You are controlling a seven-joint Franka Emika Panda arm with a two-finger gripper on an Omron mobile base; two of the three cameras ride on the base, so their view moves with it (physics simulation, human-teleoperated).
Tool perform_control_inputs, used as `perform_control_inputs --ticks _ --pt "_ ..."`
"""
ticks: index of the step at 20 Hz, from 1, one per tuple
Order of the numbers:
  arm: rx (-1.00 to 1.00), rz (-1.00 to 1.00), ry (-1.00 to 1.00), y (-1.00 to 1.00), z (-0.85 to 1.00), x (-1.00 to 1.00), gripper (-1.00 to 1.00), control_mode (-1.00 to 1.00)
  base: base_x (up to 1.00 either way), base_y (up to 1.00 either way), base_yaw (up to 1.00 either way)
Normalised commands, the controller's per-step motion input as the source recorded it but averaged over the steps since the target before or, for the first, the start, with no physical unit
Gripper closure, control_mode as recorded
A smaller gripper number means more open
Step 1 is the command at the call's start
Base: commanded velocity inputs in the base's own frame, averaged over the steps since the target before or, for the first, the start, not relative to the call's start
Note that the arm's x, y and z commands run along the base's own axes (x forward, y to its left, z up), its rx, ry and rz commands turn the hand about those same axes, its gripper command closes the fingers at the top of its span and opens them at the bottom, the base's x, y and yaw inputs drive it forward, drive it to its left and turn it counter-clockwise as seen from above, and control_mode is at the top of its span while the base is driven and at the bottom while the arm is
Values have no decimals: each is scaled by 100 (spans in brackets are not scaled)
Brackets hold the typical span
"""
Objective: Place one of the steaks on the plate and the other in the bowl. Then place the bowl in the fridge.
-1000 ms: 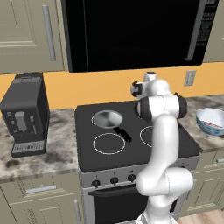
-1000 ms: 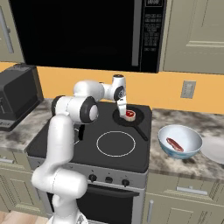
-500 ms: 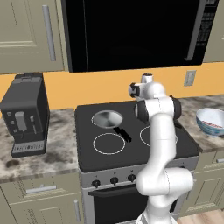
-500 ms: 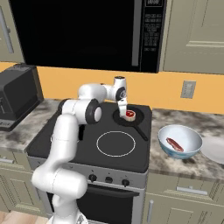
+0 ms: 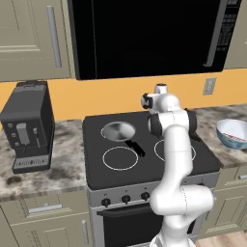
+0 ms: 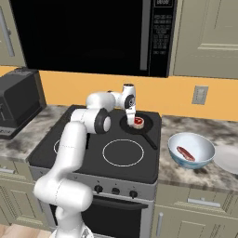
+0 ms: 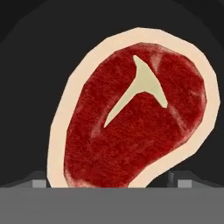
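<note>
One steak, red with a pale fat rim, lies in a dark black-handled pan at the stove's back right. My gripper points down just above it, open. In the hand view this steak spans most of the picture, and the gripper has its fingertips wide apart on either side of the steak's near edge, holding nothing. The second steak lies inside the white bowl on the counter right of the stove; the same bowl appears at the right. The white plate sits bare beside the bowl. The fridge is out of view.
A black stove with ring burners stands under a dark microwave. A grey pan shows at the stove's back left. A black coffee machine stands on the left counter. Wall cabinets hang above.
The arm's elbow has leaned slightly further over the stove. The gripper stays open over the steak in the pan; nothing else moved.
</note>
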Motion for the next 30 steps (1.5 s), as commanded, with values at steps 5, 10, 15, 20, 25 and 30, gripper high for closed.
perform_control_inputs --ticks 5,10,15,20,25,30 --pt "0 -3 8 -2 -34 0 100 -100 0 0 0" --pt "1 -3 4 0 -28 -1 100 -100 0 0 0" --pt "1 -2 0 0 -2 -42 100 -100 0 0 0" --pt "2 0 -1 0 -1 -45 100 -100 0 0 0" --pt "0 0 -12 11 0 -65 100 -100 0 0 0" --pt "0 0 -32 11 0 -68 100 -100 0 0 0"
